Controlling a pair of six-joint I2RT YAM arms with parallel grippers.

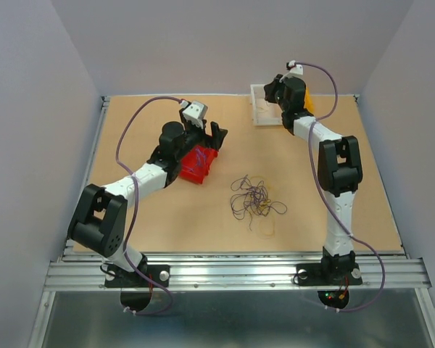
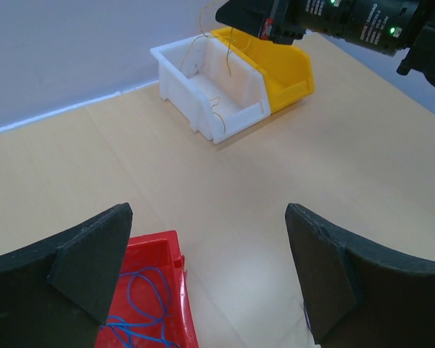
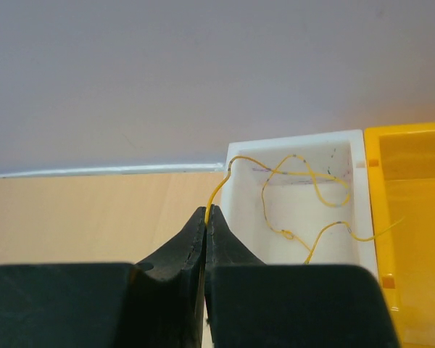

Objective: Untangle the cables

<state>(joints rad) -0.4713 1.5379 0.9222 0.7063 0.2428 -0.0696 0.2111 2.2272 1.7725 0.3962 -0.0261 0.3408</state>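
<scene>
**Left gripper (image 2: 206, 217) spread wide, right gripper (image 3: 205, 214) pinched on a yellow wire (image 3: 219, 187)**

Nearest the arm bases, we see the cables (image 1: 255, 199) lying as a loose scribble on the table (image 1: 167, 217). They sit between the two arms, and neither arm touches them. Purple, dark and tan strands cross one another there, and we cannot tell where any single strand ends.

Farther back on the left, the left gripper hangs just over the red bin (image 2: 159, 250), its fingers apart with nothing between them. A blue wire (image 2: 141, 290) lies coiled inside that bin.

Farthest off, at the back edge, the right gripper has its fingers pressed together on one end of the yellow wire. The rest of the wire loops down into the white bin (image 3: 297, 138). One stretch of it reaches over the wall toward the yellow bin (image 3: 413, 130), which sits against the white one.

We judge these wires to be almost weightless, limp and a little springy. A pinch needs hardly any force, but it must close fully, since so thin a strand can slip through any gap. We would take hold at a free end or an outer loop on the edge of the heap, not in its middle. We would then draw slowly, because a quick pull may drag the whole heap along or tighten a knot.

We find no brand or label on the bins. The right arm (image 2: 348, 22) carries small white print in the left wrist view, too small to read.
</scene>
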